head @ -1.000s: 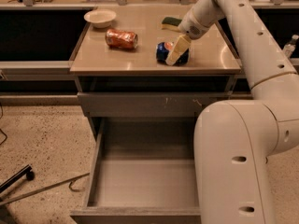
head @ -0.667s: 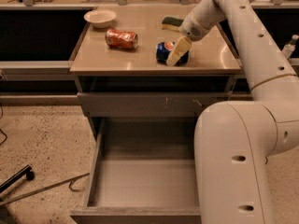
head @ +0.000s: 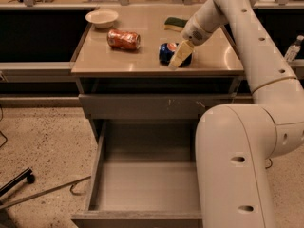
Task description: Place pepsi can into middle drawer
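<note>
Pepsi can [head: 166, 51], small blue dented soda tin, lies sideways on the tan surface [head: 118, 61], right of centre. Pale hand [head: 178, 56] is set against it; grip state cannot be told. No shift is noted versus the earlier frames: not lifted yet. Wide grey metal middle drawer [head: 142, 186] is open, near.

Robot lab workspace.
Speckled stone floor [head: 42, 141], loose dark cable [head: 52, 190], grey metal bench with smooth tan top [head: 118, 61]; the robot's cream gripper [head: 176, 57] hangs near its front edge.
</note>
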`<act>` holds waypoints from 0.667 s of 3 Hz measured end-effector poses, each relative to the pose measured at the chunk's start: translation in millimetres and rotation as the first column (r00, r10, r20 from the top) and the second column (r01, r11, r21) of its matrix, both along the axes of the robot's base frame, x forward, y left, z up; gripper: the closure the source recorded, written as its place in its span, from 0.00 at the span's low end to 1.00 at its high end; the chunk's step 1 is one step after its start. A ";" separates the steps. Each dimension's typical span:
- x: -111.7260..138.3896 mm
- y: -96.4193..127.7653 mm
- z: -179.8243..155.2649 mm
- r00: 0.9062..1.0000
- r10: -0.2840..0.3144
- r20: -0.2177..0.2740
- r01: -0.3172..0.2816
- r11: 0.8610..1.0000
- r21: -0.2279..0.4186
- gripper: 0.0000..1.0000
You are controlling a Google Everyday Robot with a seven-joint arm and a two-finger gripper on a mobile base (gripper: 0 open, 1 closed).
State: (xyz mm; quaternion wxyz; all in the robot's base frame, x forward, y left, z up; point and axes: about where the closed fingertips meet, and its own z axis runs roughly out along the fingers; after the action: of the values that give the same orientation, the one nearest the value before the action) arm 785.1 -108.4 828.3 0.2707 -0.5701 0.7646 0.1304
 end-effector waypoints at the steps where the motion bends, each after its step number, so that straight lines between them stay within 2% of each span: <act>1: -0.4 0.6 -2.0 1.000 0.002 -0.005 -0.002 1.000 0.000 0.00; 2: -0.4 0.6 -2.0 1.000 0.002 -0.005 -0.002 1.000 0.000 0.19</act>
State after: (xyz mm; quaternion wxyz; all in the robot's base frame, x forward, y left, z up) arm 784.7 -107.8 826.3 0.2688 -0.5706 0.7647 0.1321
